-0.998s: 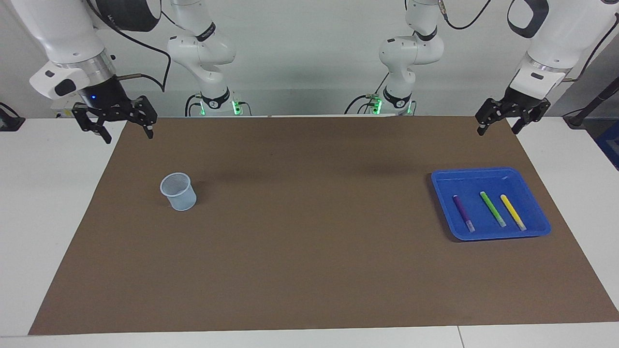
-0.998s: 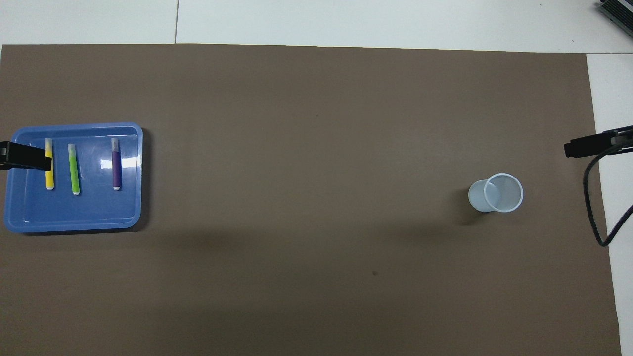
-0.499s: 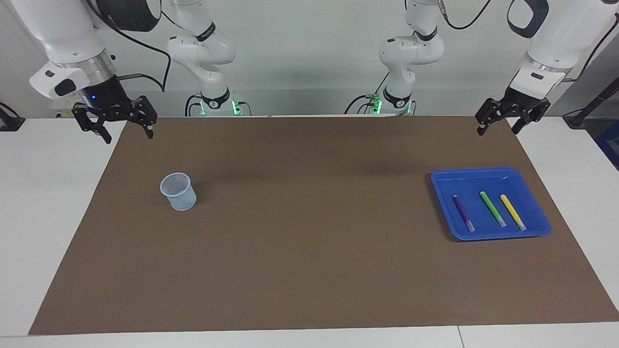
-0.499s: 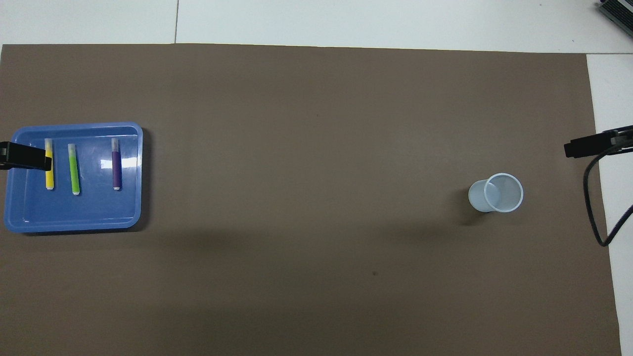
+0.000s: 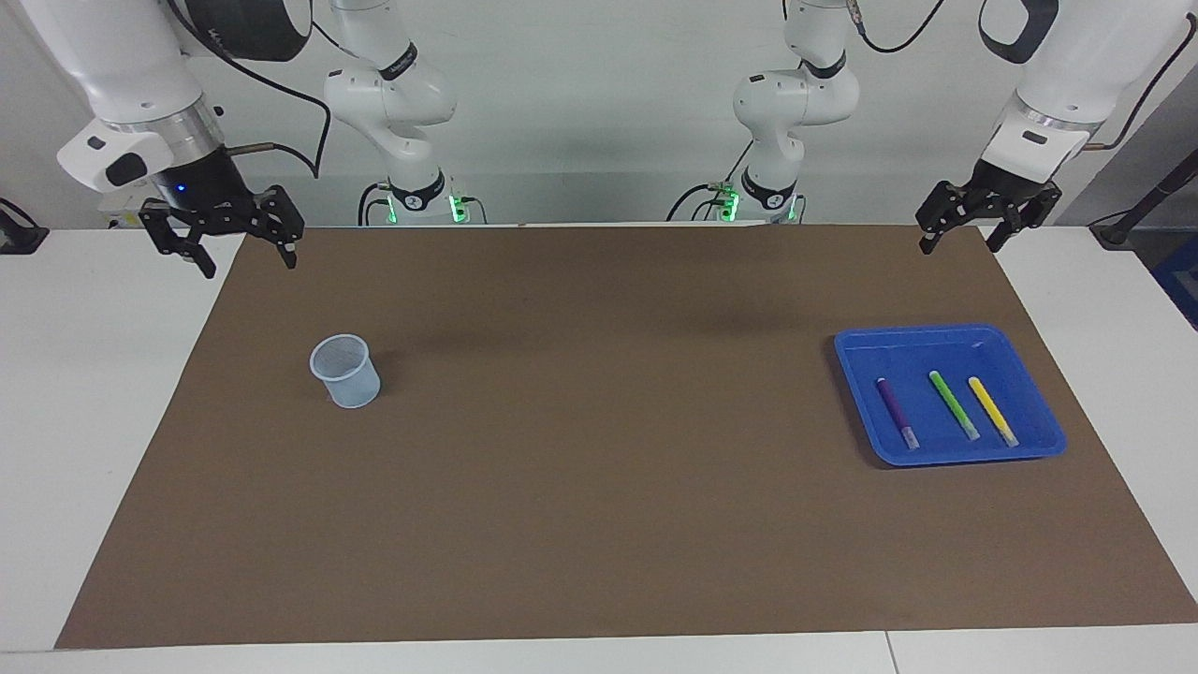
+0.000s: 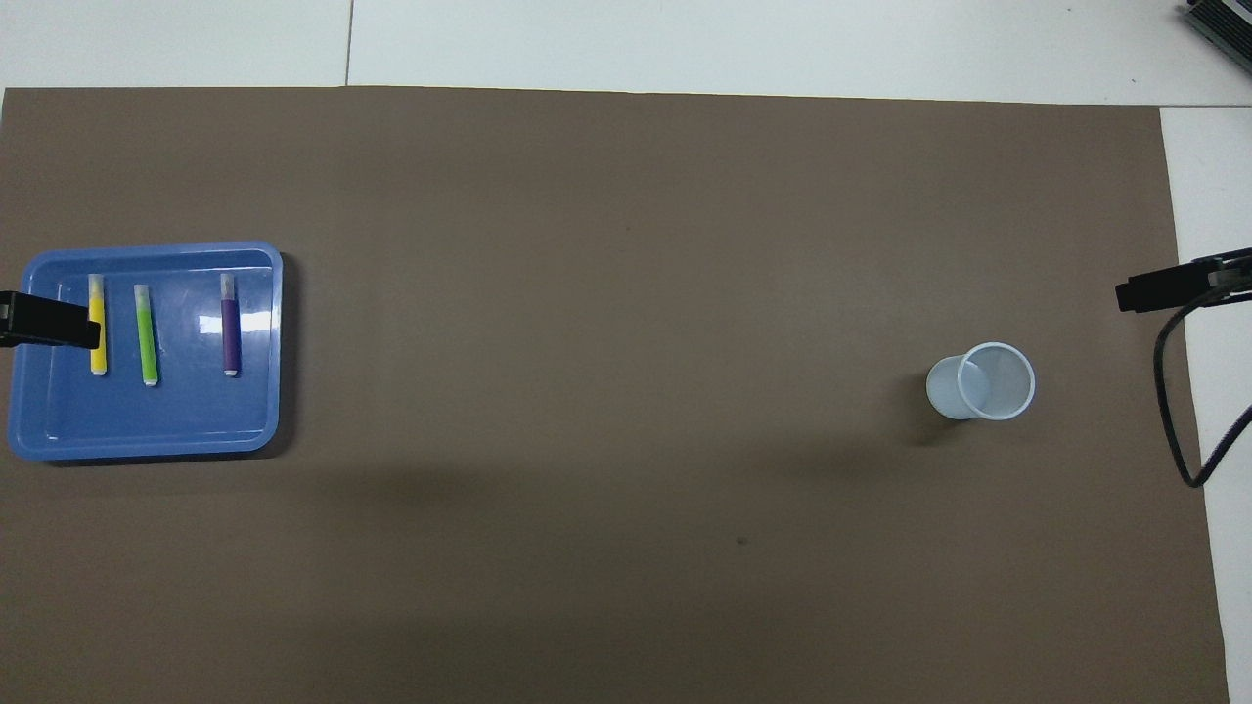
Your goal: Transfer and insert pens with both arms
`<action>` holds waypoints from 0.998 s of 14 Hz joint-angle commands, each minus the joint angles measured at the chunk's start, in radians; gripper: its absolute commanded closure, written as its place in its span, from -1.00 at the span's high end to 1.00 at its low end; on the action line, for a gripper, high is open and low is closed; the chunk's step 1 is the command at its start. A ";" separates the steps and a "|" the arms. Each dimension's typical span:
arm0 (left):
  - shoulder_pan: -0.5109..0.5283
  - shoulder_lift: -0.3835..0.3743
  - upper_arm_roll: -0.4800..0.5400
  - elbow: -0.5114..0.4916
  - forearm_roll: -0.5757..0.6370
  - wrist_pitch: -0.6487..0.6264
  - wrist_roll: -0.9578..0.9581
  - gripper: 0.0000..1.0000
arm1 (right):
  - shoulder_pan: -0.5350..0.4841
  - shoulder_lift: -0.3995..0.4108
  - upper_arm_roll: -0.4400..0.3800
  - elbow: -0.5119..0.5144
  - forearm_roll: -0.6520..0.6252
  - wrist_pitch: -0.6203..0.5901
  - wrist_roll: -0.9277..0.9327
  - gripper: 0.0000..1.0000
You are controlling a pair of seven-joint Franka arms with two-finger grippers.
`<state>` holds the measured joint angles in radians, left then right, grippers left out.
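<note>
Your left gripper lifts slightly above the tray holding the pens, both grippers' jaws wide and empty, right gripper waiting.

Lighting is bright, even and diffuse from overhead. Soft, faint shadows lie on the brown mat. A white glare patch sits on the blue tray floor. Both views are sharp, without evident edge distortion.
</note>
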<state>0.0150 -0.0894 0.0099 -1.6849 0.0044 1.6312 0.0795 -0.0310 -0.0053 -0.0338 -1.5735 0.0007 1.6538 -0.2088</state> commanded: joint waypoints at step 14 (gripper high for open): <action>0.006 0.054 0.002 -0.157 0.014 0.297 0.006 1.00 | -0.007 -0.022 0.002 -0.026 0.024 0.009 -0.024 1.00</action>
<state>0.0185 -0.0677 0.0158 -1.8226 0.0048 1.8643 0.0795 -0.0310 -0.0053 -0.0338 -1.5735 0.0007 1.6538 -0.2088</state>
